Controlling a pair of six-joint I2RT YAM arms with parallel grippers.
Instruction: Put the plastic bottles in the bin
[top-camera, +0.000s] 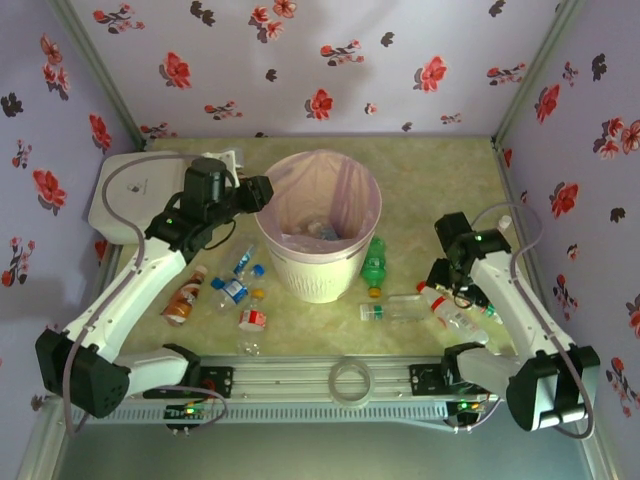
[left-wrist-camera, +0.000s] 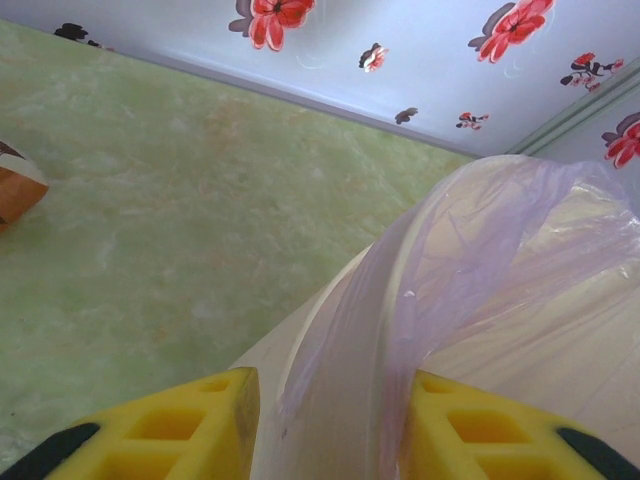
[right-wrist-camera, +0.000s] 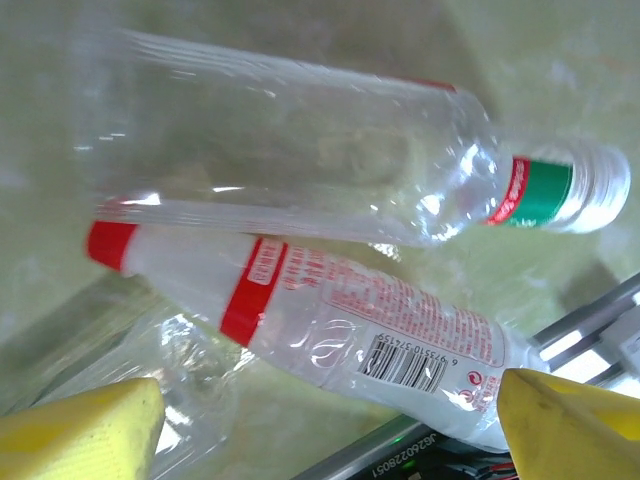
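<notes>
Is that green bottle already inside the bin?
No, the green bottle sits outside, just beside the bin.

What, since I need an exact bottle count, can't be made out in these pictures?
Top external: inside the bin, rim and pink liner hide most; the rest is too small to count.
Top external: clear bottles partly under the right arm.
Right wrist: a crumpled bottle, cut off by the bottom edge and right tool.
Left wrist: an orange-brown bottle, cut off by the left edge.
</notes>
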